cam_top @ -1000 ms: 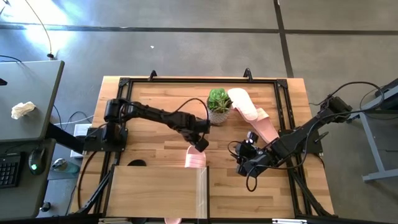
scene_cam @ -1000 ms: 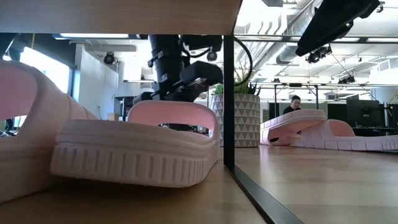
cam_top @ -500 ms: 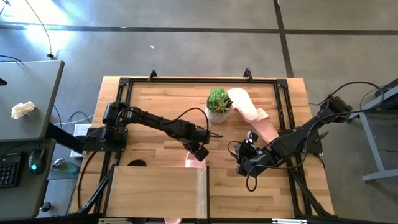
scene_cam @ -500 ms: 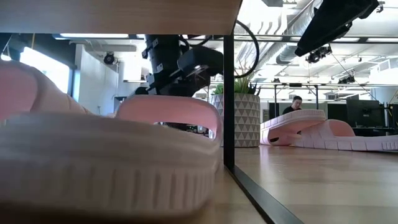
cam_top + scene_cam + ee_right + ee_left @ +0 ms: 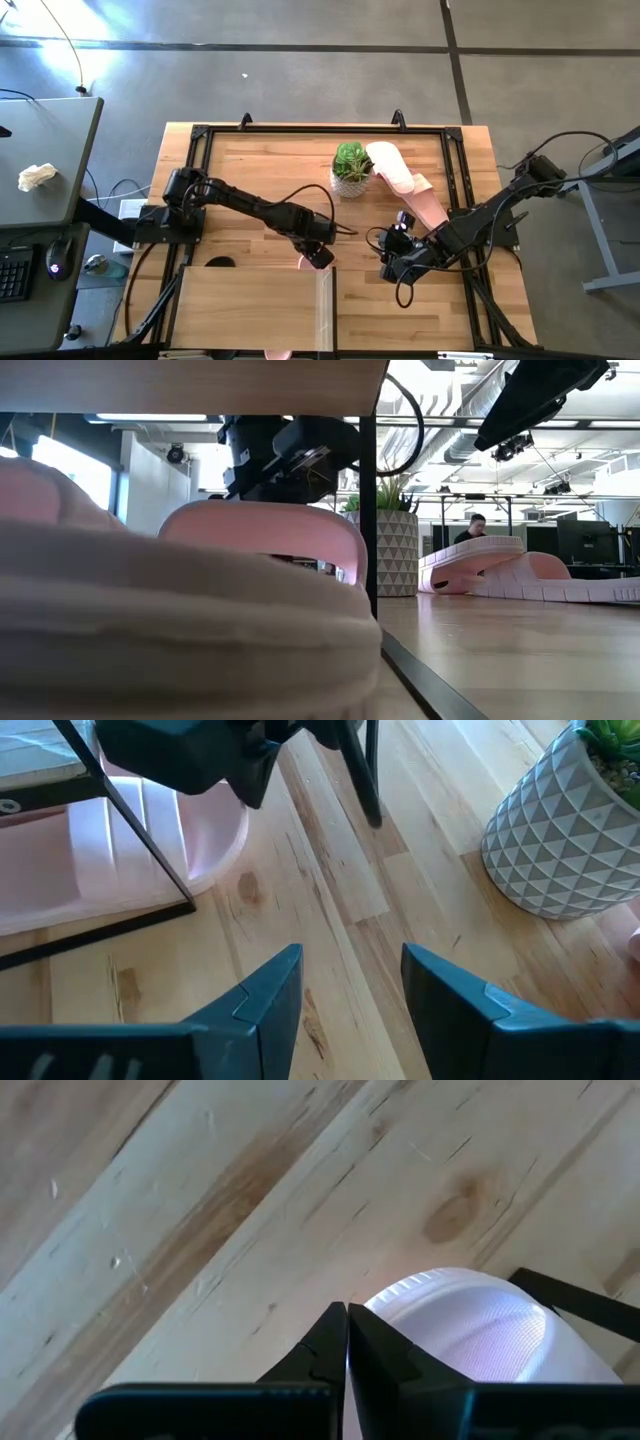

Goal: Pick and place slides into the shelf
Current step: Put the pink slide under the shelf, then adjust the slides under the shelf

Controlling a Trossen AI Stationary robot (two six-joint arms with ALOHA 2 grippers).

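A light pink slide (image 5: pixel 304 262) lies under the far right corner of the light-wood shelf (image 5: pixel 250 305), with only its rounded end showing from above. In the low view this slide (image 5: pixel 190 630) fills the shelf opening, its strap (image 5: pixel 265 530) arched over it. My left gripper (image 5: pixel 319 254) is shut and stands at that end, pointing steeply down. My right gripper (image 5: pixel 390 268) hangs open over bare table to the right of the shelf, holding nothing. Two more pink slides (image 5: pixel 392 168) (image 5: pixel 427 208) lie at the far right, one resting partly on the other. My left gripper has its shut fingers (image 5: pixel 372 1342) against the slide's rounded end (image 5: pixel 415 1302), the end that sticks out from under the shelf. They come from above, pointing steeply down. The slide lies flat on its sole on the table, mostly beneath the shelf top.
A small plant in a patterned white pot (image 5: pixel 352 170) stands on the far part of the table, just left of the two loose slides. Another pink slide (image 5: pixel 40 490) sits in the shelf beside the pushed one. A black frame (image 5: pixel 200 140) runs around the tabletop.
My left gripper has moved toward the table's near edge and the shelf, staying at the pink slide's end. The slide has slid along the table farther under the shelf top, so less of it shows from above. My right arm has kept still.
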